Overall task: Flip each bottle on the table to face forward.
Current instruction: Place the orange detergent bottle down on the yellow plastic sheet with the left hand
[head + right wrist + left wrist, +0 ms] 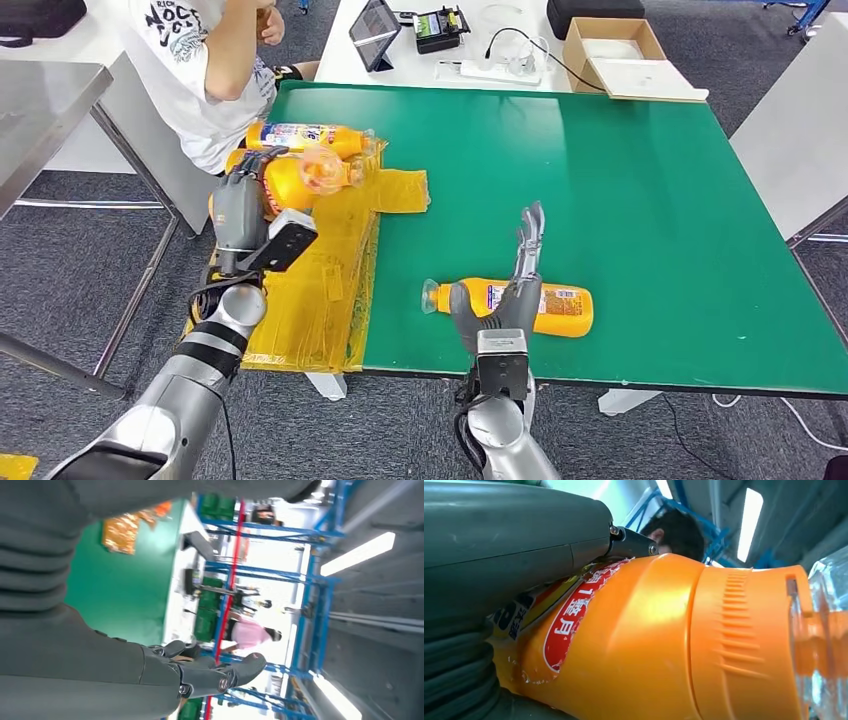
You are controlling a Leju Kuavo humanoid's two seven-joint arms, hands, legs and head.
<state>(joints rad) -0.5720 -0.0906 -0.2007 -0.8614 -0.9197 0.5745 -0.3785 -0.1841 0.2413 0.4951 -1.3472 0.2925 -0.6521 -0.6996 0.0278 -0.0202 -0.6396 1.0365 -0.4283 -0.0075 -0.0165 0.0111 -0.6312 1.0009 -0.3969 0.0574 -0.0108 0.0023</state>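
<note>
a green table (650, 200) is seen from above, and it serves as the landmark here. four orange bottles are in view. one bottle (545, 305) lies on its side near the table's front edge, its long axis running left to right along that edge, clear cap toward the robot's left. the right hand (515, 290) stands directly over the middle of this bottle, fingers straight and spread, pointing away toward the far side of the table; the thumb overlaps the bottle on the cap side, but the hand grips nothing, and actual contact cannot be told. this hand is plainly the nearer one to that bottle, so any turning of it would likely fall to the right arm, rolling the bottle about its long axis. at the table's left edge, at a crumpled yellow sheet (330, 280), are three more bottles: a far bottle (305, 136) resting on the sheet, label up, another resting beside it, and, above the sheet, a held bottle (300, 180) that the left hand (240, 205) grips around its body, as the left wrist view shows close up. a person (205, 70) in a white printed shirt sits at the table's far left corner.
</note>
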